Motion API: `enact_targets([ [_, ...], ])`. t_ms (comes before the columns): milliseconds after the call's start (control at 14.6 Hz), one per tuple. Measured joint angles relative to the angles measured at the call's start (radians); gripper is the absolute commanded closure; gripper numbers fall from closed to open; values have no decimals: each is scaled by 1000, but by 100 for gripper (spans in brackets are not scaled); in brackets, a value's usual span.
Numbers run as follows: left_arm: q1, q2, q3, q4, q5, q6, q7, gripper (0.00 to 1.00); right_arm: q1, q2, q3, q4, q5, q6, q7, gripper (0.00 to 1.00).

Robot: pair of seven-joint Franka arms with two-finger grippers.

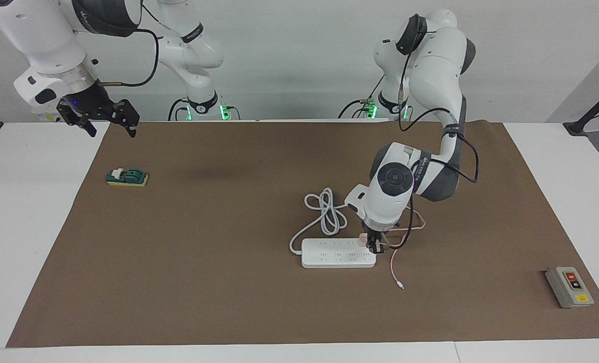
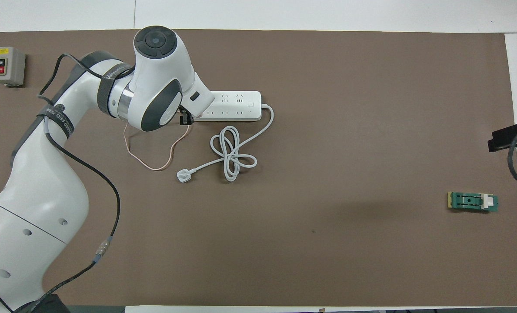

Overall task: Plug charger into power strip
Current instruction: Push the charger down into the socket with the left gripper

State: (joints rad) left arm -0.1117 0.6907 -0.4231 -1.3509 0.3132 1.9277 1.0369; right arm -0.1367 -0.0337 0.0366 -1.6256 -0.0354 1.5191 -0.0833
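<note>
The white power strip (image 1: pixel 337 253) (image 2: pixel 234 105) lies flat on the brown mat. My left gripper (image 1: pixel 375 246) (image 2: pixel 184 119) points down at the strip's end toward the left arm, shut on the pale pink charger (image 1: pixel 362 238). The charger sits against the strip's top at that end; whether its prongs are in a socket I cannot tell. Its thin pink cable (image 1: pixel 395 267) (image 2: pixel 154 165) loops over the mat beside the strip. In the overhead view the arm's wrist hides the charger. My right gripper (image 1: pixel 110 120) waits, open, in the air over the mat's edge at the right arm's end.
The strip's thick white cord (image 1: pixel 327 212) coils nearer the robots and ends in a white plug (image 2: pixel 183 175). A grey switch box (image 1: pixel 570 286) (image 2: pixel 7 66) sits at the left arm's end. A green block (image 1: pixel 127 177) (image 2: pixel 473 201) lies at the right arm's end.
</note>
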Motion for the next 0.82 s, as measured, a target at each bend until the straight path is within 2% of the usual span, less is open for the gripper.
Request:
enact_targets([
  [481, 23, -74, 1, -141, 3, 144, -2, 99, 0, 0, 0, 0, 0, 0, 0, 0],
  [549, 25, -77, 0, -147, 2, 151, -3, 97, 0, 0, 0, 0, 0, 0, 0, 0],
  [618, 27, -78, 0, -149, 1, 153, -5, 90, 0, 0, 0, 0, 0, 0, 0, 0],
  [687, 27, -78, 0, -149, 1, 153, -8, 63, 0, 0, 0, 0, 0, 0, 0, 0],
  [755, 27, -78, 0, -149, 1, 153, -12, 1, 0, 0, 0, 0, 0, 0, 0, 0],
  [824, 27, -72, -2, -150, -4, 164, -19, 0, 0, 0, 0, 0, 0, 0, 0, 0],
])
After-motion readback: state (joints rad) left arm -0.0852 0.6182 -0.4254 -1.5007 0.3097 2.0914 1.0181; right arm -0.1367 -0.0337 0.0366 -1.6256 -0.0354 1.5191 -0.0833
